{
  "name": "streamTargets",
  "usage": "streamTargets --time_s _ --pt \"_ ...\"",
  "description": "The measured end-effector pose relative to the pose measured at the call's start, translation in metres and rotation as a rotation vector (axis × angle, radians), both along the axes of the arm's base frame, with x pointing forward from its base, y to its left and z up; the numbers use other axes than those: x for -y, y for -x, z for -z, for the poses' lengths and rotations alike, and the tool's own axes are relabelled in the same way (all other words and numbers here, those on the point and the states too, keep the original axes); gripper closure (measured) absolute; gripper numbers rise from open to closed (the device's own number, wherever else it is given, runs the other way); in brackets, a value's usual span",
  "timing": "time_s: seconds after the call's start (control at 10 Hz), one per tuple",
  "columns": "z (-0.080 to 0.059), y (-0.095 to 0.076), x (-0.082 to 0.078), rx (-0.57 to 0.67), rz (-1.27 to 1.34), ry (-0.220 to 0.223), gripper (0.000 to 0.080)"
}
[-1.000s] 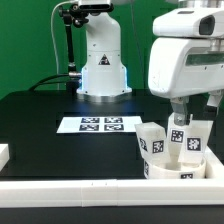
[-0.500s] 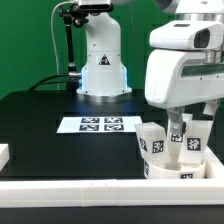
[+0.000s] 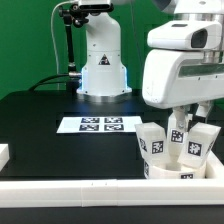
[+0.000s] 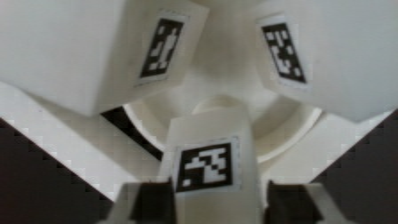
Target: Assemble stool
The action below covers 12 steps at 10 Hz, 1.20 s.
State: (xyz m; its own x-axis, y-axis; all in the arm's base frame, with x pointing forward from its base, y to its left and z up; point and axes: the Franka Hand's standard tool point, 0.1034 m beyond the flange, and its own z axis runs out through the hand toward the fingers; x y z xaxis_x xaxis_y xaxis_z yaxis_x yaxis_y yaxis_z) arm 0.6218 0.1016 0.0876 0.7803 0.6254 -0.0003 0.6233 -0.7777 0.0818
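The stool stands at the exterior view's lower right: a round white seat [image 3: 168, 171] with three white tagged legs rising from it. My gripper [image 3: 180, 121] has come down from above onto the middle leg [image 3: 179, 134]. The other two legs [image 3: 152, 144] [image 3: 191, 147] stand on either side of it. In the wrist view that leg [image 4: 214, 160] fills the gap of my gripper [image 4: 222, 206], with a finger [image 4: 160, 205] on either side. The gripper is closing on it. Beyond it the two other legs [image 4: 169, 48] [image 4: 285, 50] lean over the seat [image 4: 285, 125].
The marker board [image 3: 100, 125] lies flat mid-table. A long white rail [image 3: 80, 190] runs along the front edge, and a small white block [image 3: 4, 154] sits at the exterior view's left. The robot base [image 3: 103, 65] stands at the back.
The arm has dropped lower and shifted slightly towards the exterior view's left. The jaws, open before, are closing on the middle leg.
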Motion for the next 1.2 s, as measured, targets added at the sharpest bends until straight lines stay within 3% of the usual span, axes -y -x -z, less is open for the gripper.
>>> streamTargets --time_s 0.1,0.2,0.3,0.6,0.9,1.1,1.2 --pt "0.0000 0.0000 0.0001 0.002 0.038 -0.002 0.0718" --pt "0.0000 -0.0001 0.0004 0.004 0.061 -0.003 0.0718" --pt "0.0001 -0.0001 0.0006 0.007 0.120 -0.008 0.0782" --pt "0.0004 -0.0007 0.0022 0.022 0.374 -0.020 0.0798" --pt "0.0001 -0.0013 0.0037 0.022 0.368 -0.020 0.0781" --pt "-0.0023 -0.0049 0.0067 0.027 0.350 -0.017 0.0430" --pt "-0.0031 -0.0060 0.0071 0.028 0.333 -0.014 0.0295"
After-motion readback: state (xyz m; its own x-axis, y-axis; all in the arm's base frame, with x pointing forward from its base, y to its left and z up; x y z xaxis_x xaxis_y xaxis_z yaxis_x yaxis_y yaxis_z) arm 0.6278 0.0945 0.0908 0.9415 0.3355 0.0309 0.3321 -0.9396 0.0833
